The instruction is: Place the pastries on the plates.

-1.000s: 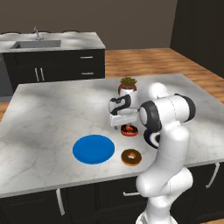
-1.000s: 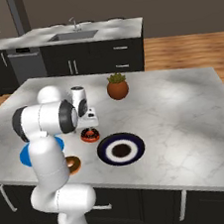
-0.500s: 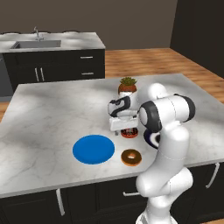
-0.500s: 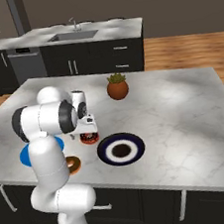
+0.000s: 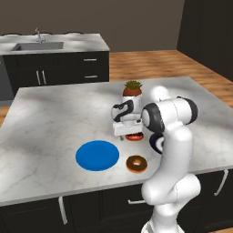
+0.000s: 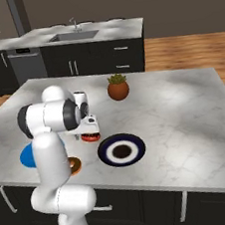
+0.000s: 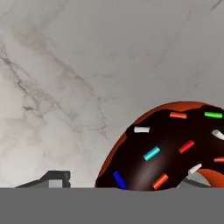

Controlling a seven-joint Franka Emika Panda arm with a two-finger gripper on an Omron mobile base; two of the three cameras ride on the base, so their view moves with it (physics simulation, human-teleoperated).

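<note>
The chocolate sprinkled donut (image 5: 135,137) (image 6: 90,137) (image 7: 166,153) lies on the marble counter between the plates. My gripper (image 5: 129,132) (image 6: 89,132) is down over it, jaws partly closed. In the hand view one fingertip (image 7: 54,177) still stands apart from the donut's rim, and the other is hidden behind the donut. The brown-glazed donut (image 5: 136,164) (image 6: 74,164) lies near the front edge. The bright blue plate (image 5: 97,155) (image 6: 26,156) holds nothing. The navy plate with a white ring (image 6: 121,150) (image 5: 156,144) also holds nothing and is partly behind my arm in the left base view.
A terracotta plant pot (image 5: 132,89) (image 6: 117,88) stands just beyond the gripper. A back counter with a sink (image 5: 38,45) (image 6: 74,35) runs behind the island. Bare marble lies to the far left and far right.
The gripper has come down onto the sprinkled donut and its jaws have narrowed. Plates and the glazed donut have stayed where they were.
</note>
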